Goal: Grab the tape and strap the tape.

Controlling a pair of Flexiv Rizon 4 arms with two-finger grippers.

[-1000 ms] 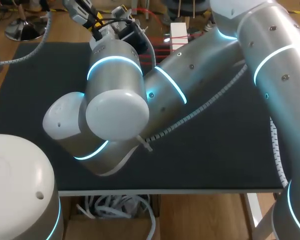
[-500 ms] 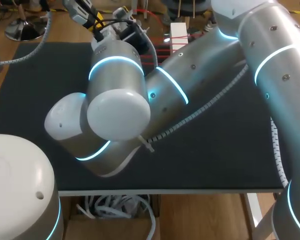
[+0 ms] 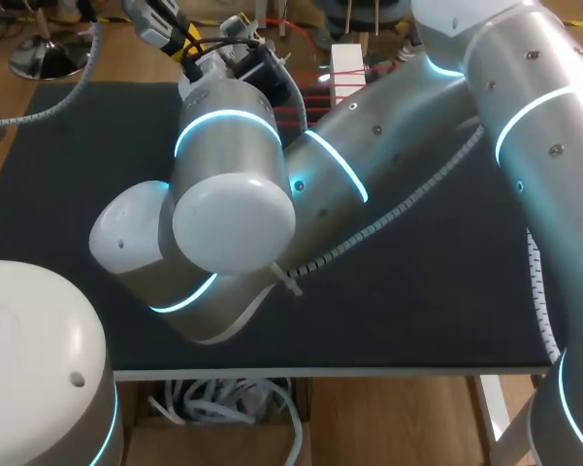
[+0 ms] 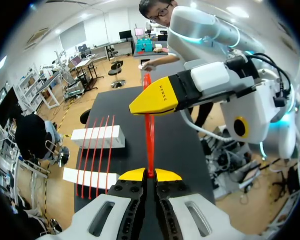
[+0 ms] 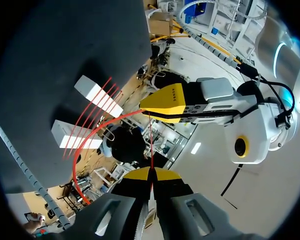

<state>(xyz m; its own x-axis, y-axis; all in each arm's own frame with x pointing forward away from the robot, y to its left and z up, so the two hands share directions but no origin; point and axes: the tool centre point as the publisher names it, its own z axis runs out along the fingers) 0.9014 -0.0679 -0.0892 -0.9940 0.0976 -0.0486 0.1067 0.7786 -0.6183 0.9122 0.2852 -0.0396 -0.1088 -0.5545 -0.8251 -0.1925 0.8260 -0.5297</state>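
Fingertips of the left gripper are pressing together on a thin red tape, so this gripper is clamping the strand. From the tips the tape is running straight ahead, taut, to the right gripper, which is hanging just in front with its yellow tips pointing sideways across the line of the tape.

In the right wrist view the right gripper is likewise pinching the same red tape between closed yellow tips. The strand is going straight on to the left gripper facing it. A slack part of the tape is curving away from there in a wide loop beside the right gripper.

Beside the grippers two white blocks are lying parallel and apart on the black mat. Several red strands are stretching across both blocks, side by side. Whether the loop joins those strands, cannot tell.

In the head view the right arm is reaching from the right across the mat toward its far left corner, its elbow hiding much of the middle. One white block and some red strands are showing at the far edge past the arm.
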